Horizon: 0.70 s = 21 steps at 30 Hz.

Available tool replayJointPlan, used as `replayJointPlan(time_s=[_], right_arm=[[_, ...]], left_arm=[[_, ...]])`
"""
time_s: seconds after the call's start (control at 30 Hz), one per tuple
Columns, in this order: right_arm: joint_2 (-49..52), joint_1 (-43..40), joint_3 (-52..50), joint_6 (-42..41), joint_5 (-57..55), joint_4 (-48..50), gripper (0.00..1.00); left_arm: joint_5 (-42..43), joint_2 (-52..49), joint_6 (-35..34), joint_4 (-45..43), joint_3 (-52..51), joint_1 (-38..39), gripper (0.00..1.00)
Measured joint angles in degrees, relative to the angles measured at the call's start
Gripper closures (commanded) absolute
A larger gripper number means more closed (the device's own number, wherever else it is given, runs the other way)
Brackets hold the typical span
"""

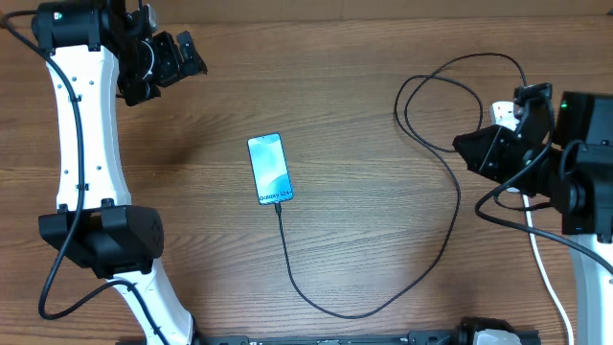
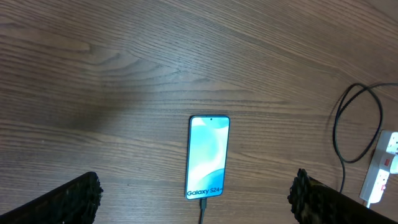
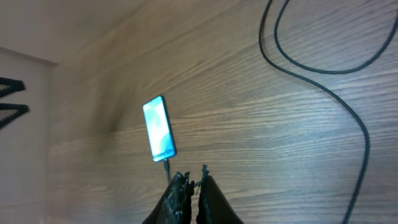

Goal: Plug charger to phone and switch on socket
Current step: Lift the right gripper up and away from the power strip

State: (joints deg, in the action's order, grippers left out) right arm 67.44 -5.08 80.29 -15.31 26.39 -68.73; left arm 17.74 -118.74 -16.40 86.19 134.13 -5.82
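Overhead, the phone [image 1: 269, 169] lies well apart from both jaws, left spread wide, right pressed nearly together.

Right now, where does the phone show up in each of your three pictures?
Overhead: the phone lies just left of centre.
Left wrist: the phone is at lower centre.
Right wrist: the phone is left of centre, small.
Shared landmark: the charger, running from the phone's lettered end.
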Motion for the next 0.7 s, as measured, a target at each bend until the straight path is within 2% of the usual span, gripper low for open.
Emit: replayJointPlan(time_s=[0.3,0.4,0.53,0.57,0.6,0.63,0.7], right_arm=[[0.0,0.2,0.0,0.4,-2.4,-1.0,0.75],[0.0,0.2,0.0,0.9,-2.8,-1.1,0.53],[0.0,0.2,0.0,2.2,-5.8,-1.2,0.39],[0.0,0.2,0.0,2.5,-6.4,-1.3,0.3],[0.0,0.2,0.0,2.7,-7.2,-1.3,0.03],[0.0,0.2,0.0,2.8,-7.7,-1.3,0.0],[0.0,0.2,0.0,3.3,-8.5,-1.4,0.0]], left_arm=[[0.0,0.0,0.0,0.0,0.0,0.0,0.0],[0.0,0.0,0.0,0.0,0.0,0.0,0.0],[0.0,0.0,0.0,0.0,0.0,0.0,0.0],[0.0,0.0,0.0,0.0,0.0,0.0,0.0],[0.0,0.0,0.0,0.0,0.0,0.0,0.0],[0.0,0.0,0.0,0.0,0.0,0.0,0.0],[0.0,0.0,0.0,0.0,0.0,0.0,0.0]])
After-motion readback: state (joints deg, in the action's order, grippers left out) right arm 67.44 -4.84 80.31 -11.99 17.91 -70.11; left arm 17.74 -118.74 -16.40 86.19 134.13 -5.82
